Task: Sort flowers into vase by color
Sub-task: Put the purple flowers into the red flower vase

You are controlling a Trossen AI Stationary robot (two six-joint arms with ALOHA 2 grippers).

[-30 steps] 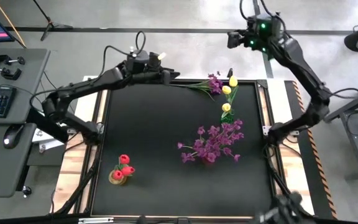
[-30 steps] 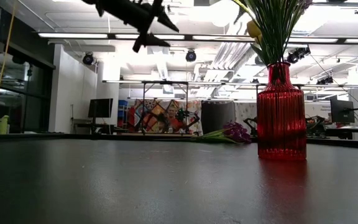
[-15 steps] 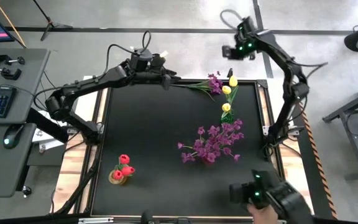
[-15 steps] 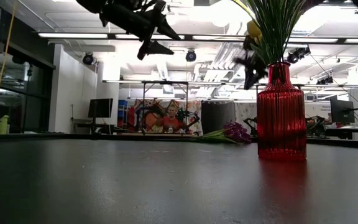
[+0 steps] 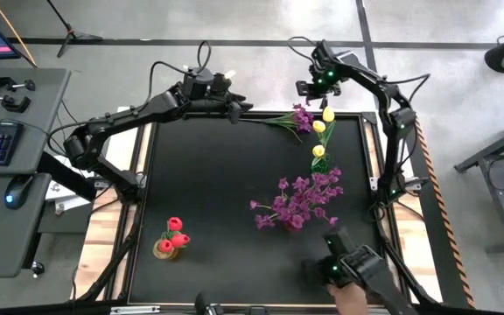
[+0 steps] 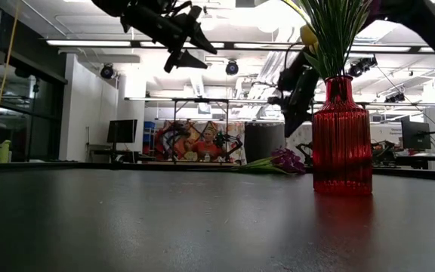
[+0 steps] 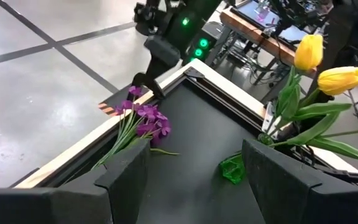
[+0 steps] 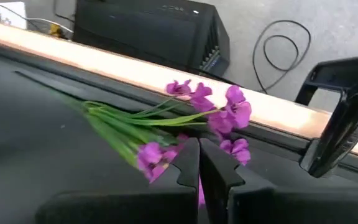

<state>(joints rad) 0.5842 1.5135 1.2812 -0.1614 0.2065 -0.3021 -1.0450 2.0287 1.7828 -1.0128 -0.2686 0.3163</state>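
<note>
From the high view, a loose purple spray (image 5: pixel 297 117) lies flat on the black table (image 5: pixel 217 192) near its far edge. The right hand (image 5: pixel 309 87) hovers just beyond that edge, close to the blossoms but not touching. The left hand (image 5: pixel 239 109) sits over the same far edge, near the spray's stem end. Yellow tulips (image 5: pixel 322 131) stand just beside the spray, a bigger purple bunch (image 5: pixel 297 201) fills a vase mid-table, and red tulips (image 5: pixel 172 236) sit near the front left corner.

Low view: the red vase (image 6: pixel 342 136) stands on the right with green stems rising out, the loose spray (image 6: pixel 278 161) lies on the table behind it, and both arms hang up high.

Left wrist view: the left hand's fingers (image 7: pixel 126 174) are spread wide with nothing between them. The spray (image 7: pixel 143 121) lies ahead, with the right hand (image 7: pixel 146 83) above its blossoms.

Right wrist view: the right hand's fingers (image 8: pixel 188 168) look pressed together and empty, though it's a tight angle. The purple blossoms (image 8: pixel 213 121) lie right in front of them.
</note>
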